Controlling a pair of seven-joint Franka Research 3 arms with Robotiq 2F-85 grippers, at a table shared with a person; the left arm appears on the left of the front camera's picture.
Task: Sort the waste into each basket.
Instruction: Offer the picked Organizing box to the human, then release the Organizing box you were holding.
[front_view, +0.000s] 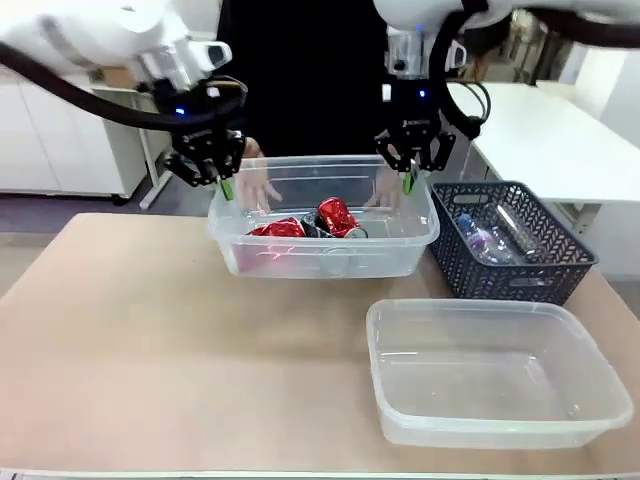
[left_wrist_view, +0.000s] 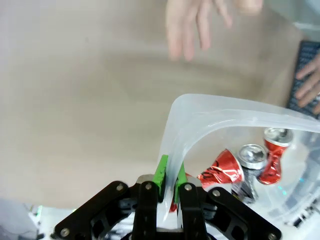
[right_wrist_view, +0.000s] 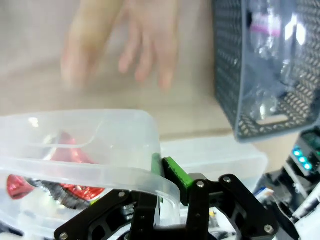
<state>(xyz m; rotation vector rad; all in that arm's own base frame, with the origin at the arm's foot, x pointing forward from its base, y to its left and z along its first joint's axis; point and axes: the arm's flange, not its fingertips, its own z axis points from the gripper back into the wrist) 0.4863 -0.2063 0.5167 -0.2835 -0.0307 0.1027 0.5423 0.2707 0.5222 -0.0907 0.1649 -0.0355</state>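
Left gripper (front_view: 224, 186) is clamped on the rolled rim at the left end of the far tub (front_view: 400, 256), with its green pads (left_wrist_view: 162, 172) pinching the edge from inside and outside. The right gripper (front_view: 408, 180) is clamped likewise on the rim at the tub's right end. Inside the far tub, crushed red cans (front_view: 336, 216) lie together near the middle of its floor. A second clear tub, the near tub (front_view: 470, 306), stands in front of the far tub and to its right. A dark lattice basket (front_view: 520, 278) sits just right of the far tub and holds clear bottles (front_view: 484, 240). The person's hands (front_view: 256, 186) lie behind the far tub, blurred through its walls. The far tub's base is held clear of the table (front_view: 150, 330).
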